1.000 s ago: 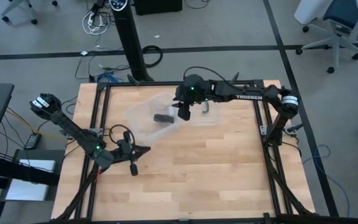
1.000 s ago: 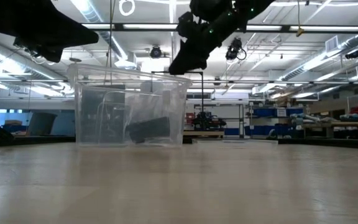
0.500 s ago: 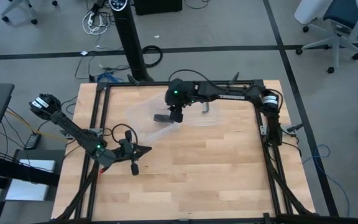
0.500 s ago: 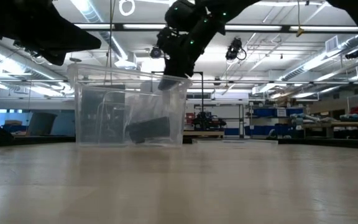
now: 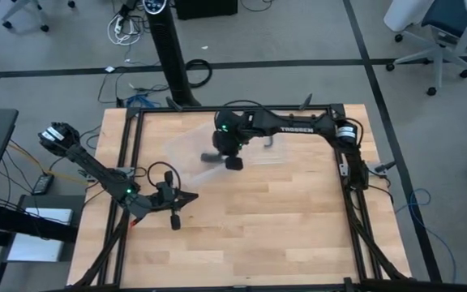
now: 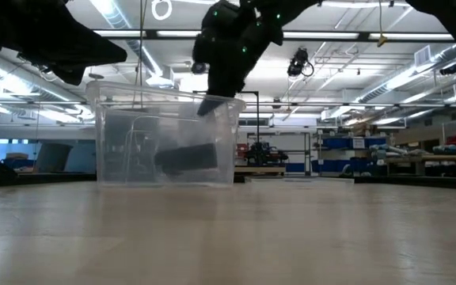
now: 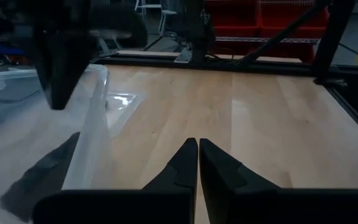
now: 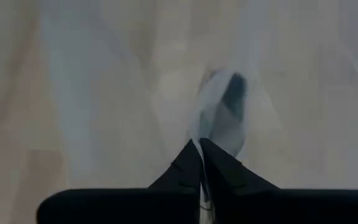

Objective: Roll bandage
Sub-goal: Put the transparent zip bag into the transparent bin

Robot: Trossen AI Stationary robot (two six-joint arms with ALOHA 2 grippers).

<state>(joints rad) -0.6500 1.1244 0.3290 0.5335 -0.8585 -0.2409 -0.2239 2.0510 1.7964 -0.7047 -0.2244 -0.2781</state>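
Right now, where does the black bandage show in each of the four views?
High view: bandage, upper centre, left of the right pincer.
Low view: dark roll inside the clear box.
Left wrist view: dark shape behind the box wall.
Right wrist view: cannot tell.
Shared landmark: the clear box.

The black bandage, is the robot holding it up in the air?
No, in the low view the bandage lies on the bottom of the clear plastic box, while the right gripper is up at the box's rim.
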